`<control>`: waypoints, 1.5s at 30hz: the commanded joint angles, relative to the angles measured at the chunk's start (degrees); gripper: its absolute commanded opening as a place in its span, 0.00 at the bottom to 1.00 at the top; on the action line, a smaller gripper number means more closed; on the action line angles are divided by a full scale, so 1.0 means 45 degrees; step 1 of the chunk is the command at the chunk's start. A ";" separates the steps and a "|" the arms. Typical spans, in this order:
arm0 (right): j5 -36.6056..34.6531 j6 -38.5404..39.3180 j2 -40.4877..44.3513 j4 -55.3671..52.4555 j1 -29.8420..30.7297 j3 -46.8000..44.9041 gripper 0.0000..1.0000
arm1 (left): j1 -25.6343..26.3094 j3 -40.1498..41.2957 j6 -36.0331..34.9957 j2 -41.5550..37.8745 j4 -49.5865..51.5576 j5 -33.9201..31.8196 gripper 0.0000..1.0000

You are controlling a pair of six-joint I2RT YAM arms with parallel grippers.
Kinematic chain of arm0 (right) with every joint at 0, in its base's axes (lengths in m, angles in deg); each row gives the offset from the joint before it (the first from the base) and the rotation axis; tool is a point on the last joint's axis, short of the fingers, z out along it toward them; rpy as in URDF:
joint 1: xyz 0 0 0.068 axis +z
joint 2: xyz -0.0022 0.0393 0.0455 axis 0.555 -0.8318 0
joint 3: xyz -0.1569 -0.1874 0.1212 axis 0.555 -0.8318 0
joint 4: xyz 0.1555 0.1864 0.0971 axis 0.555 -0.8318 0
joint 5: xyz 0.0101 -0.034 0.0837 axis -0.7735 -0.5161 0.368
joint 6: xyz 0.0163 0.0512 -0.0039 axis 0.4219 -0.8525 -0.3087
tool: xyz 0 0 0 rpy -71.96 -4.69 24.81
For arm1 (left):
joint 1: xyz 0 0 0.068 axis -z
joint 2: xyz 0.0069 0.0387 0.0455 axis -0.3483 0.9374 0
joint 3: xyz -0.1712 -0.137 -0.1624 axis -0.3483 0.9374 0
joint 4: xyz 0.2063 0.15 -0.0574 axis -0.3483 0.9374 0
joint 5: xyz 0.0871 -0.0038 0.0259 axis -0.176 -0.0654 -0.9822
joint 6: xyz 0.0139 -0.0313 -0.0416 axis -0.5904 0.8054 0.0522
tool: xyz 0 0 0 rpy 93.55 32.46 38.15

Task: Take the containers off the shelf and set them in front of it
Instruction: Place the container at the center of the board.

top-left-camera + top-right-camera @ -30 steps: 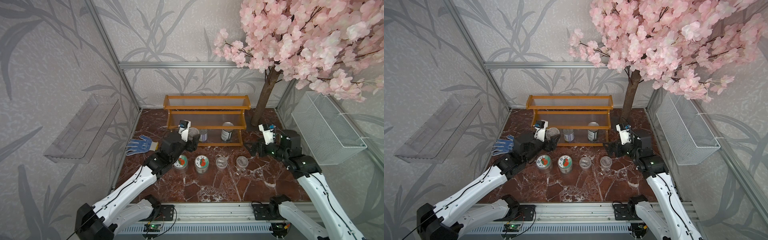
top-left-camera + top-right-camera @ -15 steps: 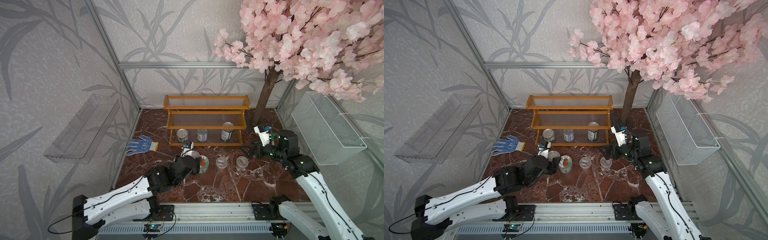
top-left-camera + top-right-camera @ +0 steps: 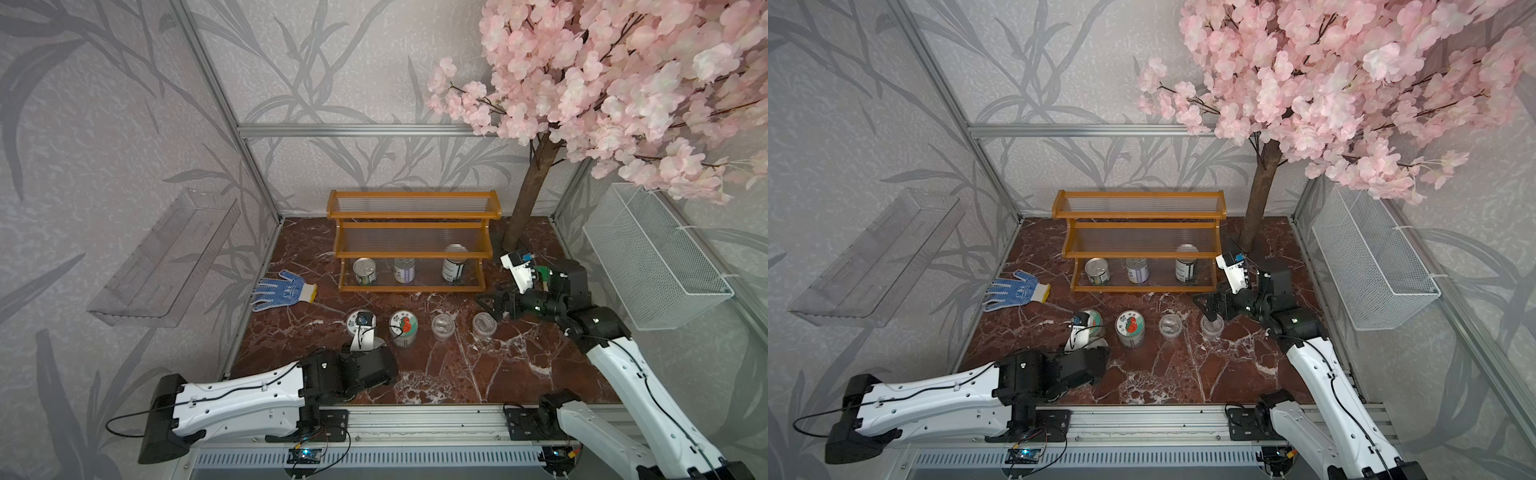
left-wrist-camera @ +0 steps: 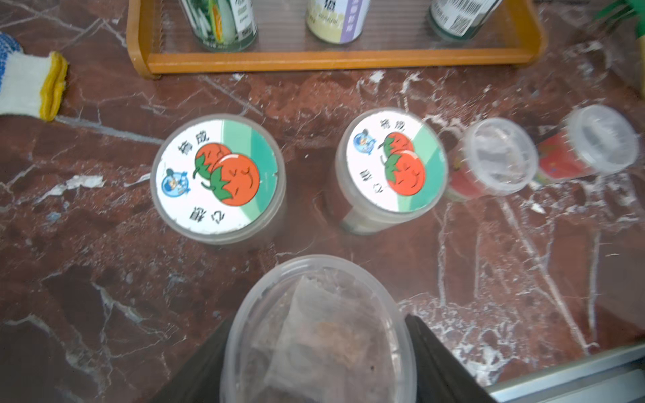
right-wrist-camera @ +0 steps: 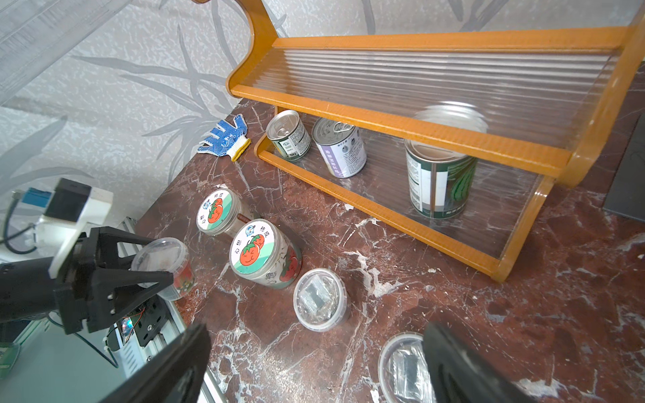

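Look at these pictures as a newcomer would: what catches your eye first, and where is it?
The pink blossom tree fills the back right corner, above the red-brown marble table. Against the back wall stands an orange-brown wooden stepped shelf with three labelled silver cans on its lowest tier. Nearer the front, the left arm's fingers grip a small clear plastic lidded cup.

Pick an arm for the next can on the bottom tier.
Right, probably. The right tool stands open beside the shelf, nearest the rightmost can. The left tool is shut on a plastic cup, farther from the shelf.
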 commanded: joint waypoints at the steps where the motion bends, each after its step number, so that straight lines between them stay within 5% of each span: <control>1: 0.0144 0.0158 0.0020 0.0356 0.0081 -0.0124 0.99 | 0.0050 0.0553 0.0767 0.0038 0.0179 -0.0417 0.70; 23: -0.0109 0.0353 -0.0185 0.0279 0.0140 -0.0045 0.99 | 0.0022 0.3427 0.1647 -0.0380 -0.1362 -0.0019 0.75; 45: -0.0241 0.0411 -0.0141 0.0256 0.0132 -0.0068 0.99 | 0.0001 0.3048 0.1646 -0.0772 -0.0551 -0.0422 0.84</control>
